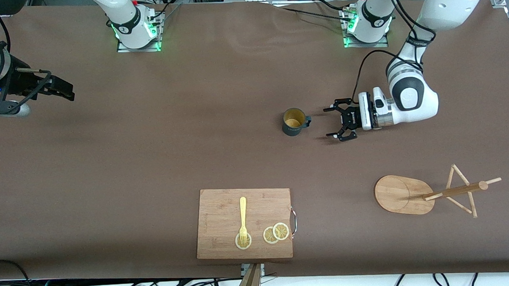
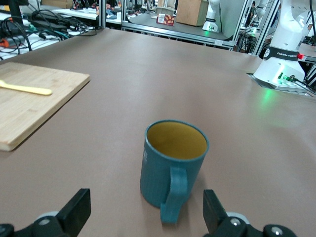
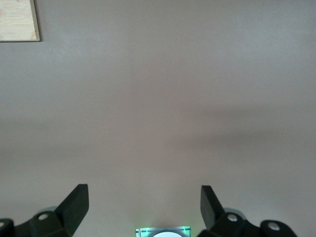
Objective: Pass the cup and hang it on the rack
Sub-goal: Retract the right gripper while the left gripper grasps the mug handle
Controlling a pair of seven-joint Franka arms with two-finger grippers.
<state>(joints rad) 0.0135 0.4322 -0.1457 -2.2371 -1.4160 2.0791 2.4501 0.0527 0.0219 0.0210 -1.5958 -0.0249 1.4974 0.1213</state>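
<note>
Cup (image 1: 294, 121): upright on the tabletop (image 1: 152, 156), handle turned toward my left gripper; pale marking on its side, too small for me to read.
Left gripper (image 1: 331, 122): low, just beside the cup's handle, my fingers (image 2: 75, 212) spread wide, grasping nothing.
Right gripper (image 1: 69, 91): waiting over the right arm's end of the tabletop, fingers (image 3: 74, 205) released, empty.
Rack (image 1: 432, 192): standing upright, nearer the front camera than the cup, toward the left arm's end.
Writing: "FRANKA" lettering on the arm base (image 2: 284, 64) in the left wrist view; the rest unreadable.

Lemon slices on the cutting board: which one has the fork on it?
The lone lemon slice toward the right arm's end; the fork tines rest on it. The other two slices overlap beside the board's handle.
</note>
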